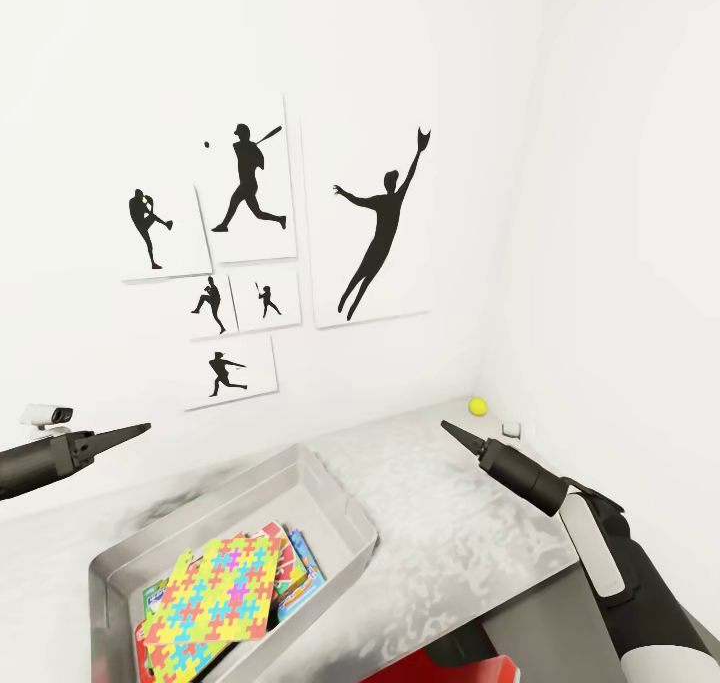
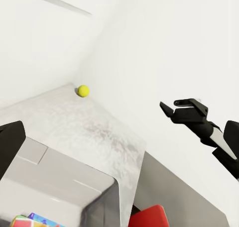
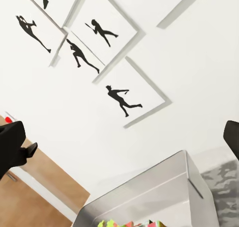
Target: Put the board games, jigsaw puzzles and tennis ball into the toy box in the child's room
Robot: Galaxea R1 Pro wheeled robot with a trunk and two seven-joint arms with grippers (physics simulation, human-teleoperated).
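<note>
Facing the white corner of the child's room, we are holding both arms raised above the table, one on each side of the toy box.

Left gripper: sitting at 9 o'clock in the head view, its dark tip pointing toward 3 o'clock. From the head camera it is reading as a single tapered point, so we cannot tell whether the claw is spread or pressed together. Nothing is showing on it.

Right gripper: sitting at about 4 o'clock in the head view, tip aiming toward 10 o'clock. In the left wrist view its two fingers are standing apart with a clear gap, so we are logging the claw as spread and empty.

Toy box: resting on the table at 7 o'clock, tilted relative to the table edge. Inside, a jigsaw puzzle is lying on top, with printed board games partly showing beneath it toward 3 o'clock.

Tennis ball: lying on the table at the far corner by the walls, near 2 o'clock from the box and well apart from it, beyond the right gripper's tip. It is also showing in the left wrist view.

Silhouette baseball posters are hanging on the wall above. A red object is showing below the table's near edge.
</note>
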